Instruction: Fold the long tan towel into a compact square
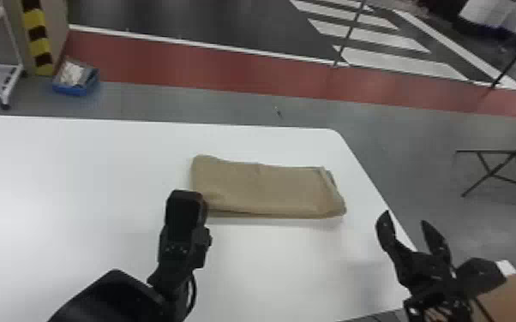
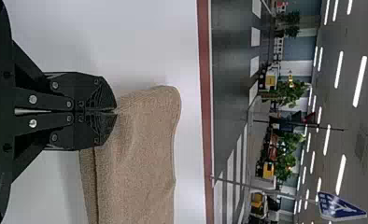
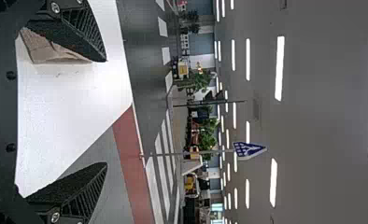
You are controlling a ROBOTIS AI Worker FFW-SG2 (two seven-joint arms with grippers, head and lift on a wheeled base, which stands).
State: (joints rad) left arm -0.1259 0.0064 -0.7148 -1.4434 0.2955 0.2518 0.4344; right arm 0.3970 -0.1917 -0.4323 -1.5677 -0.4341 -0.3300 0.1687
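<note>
One long tan towel (image 1: 265, 188), a layered oblong, lying flat on a white table (image 1: 77, 171), between the far edge and the near side, its right end close to the slanting right edge, below the rounded far right corner. One left gripper (image 2: 116, 111), at the towel's left end, near-side corner: fingers together, tips against the cloth; whether any cloth is pinched, cannot tell. One right gripper (image 1: 405, 217), by the table's right edge, apart from the towel: fingers spread, nothing between them. Step in hand, by judgement: the towel pulled leftward across the table by its left end, some folds seemingly made. Recommended handling: every layer at the corner taken in one firm bite; a low, level pull leftward, the towel kept flat until release. Faults to guard against: a lower layer left behind, the cloth twisting from one corner, the bundle dragged toward the right edge.
</note>
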